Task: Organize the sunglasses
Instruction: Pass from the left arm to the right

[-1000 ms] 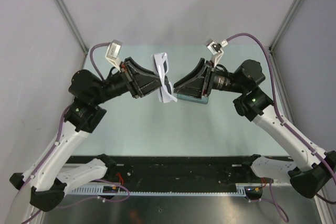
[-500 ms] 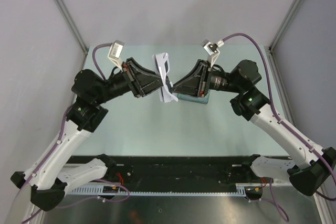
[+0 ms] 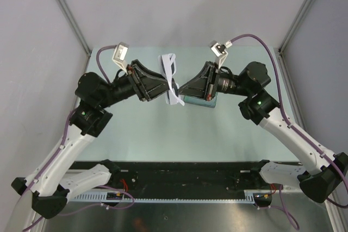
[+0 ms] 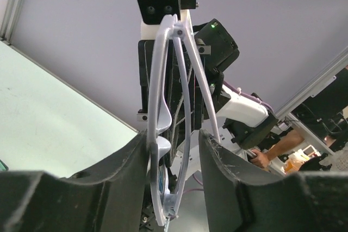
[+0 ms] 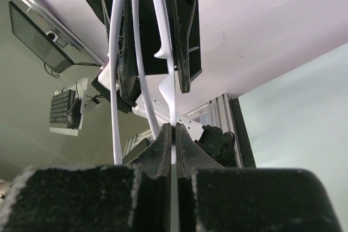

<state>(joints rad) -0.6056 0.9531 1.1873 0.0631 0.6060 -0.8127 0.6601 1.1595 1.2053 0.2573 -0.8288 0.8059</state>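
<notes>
The white sunglasses point(image 3: 169, 77) hang in the air above the middle of the table, arms folded, between my two grippers. My right gripper point(image 3: 182, 89) is shut on the white frame; in the right wrist view its fingertips point(image 5: 163, 139) pinch the frame point(image 5: 169, 88) edge-on. My left gripper point(image 3: 165, 91) is open around the other side. In the left wrist view the frame point(image 4: 157, 107) rests against the left finger point(image 4: 128, 156), and a gap shows to the right finger point(image 4: 223, 161).
A grey-blue flat item point(image 3: 210, 103) lies on the pale green table point(image 3: 136, 129), mostly hidden under my right gripper. Grey walls and metal posts point(image 3: 68, 12) close in the sides and back. A black rail point(image 3: 185, 175) runs along the near edge.
Both wrists have shifted slightly toward each other and the sunglasses have tilted a little. The right gripper has just closed on the frame.
</notes>
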